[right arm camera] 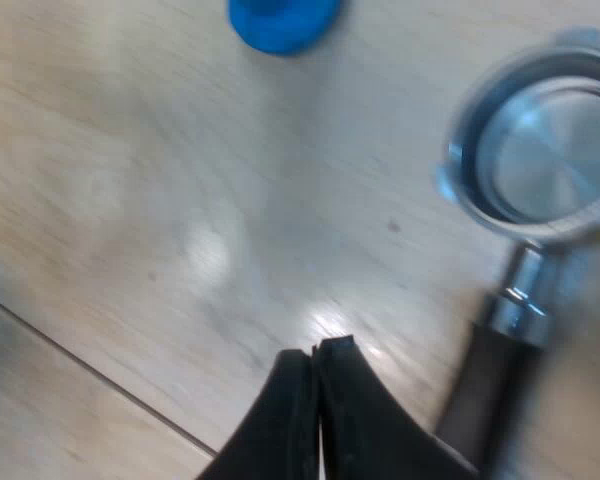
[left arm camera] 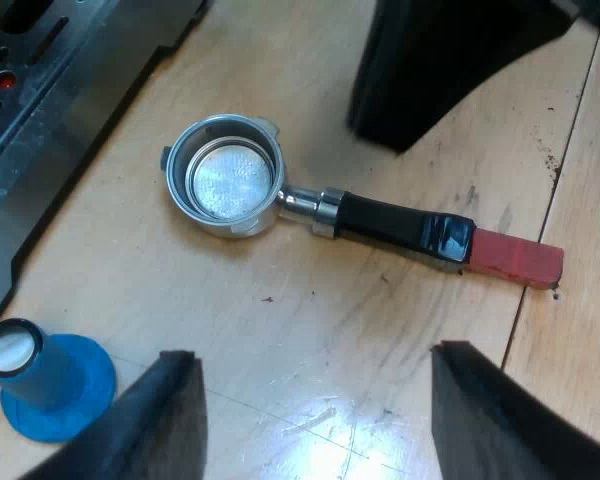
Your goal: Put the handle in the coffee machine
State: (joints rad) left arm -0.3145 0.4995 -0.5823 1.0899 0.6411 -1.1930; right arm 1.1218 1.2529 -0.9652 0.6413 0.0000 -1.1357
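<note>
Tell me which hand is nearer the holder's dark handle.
Right, it seems. The right hand, fingers shut, sits just beside the handle. The left hand, fingers open, hangs back from the holder lying on the table.

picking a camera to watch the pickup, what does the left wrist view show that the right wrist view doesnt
Extra in the left wrist view: the edge of the grey metal espresso machine, the red end of the dark handle, and the left hand, open, held back from the handle.
In both views: the right hand, shut, close to the dark handle.
Shared: the metal holder with its round basket lying loose on the pale wooden table, and the blue tamper.
</note>
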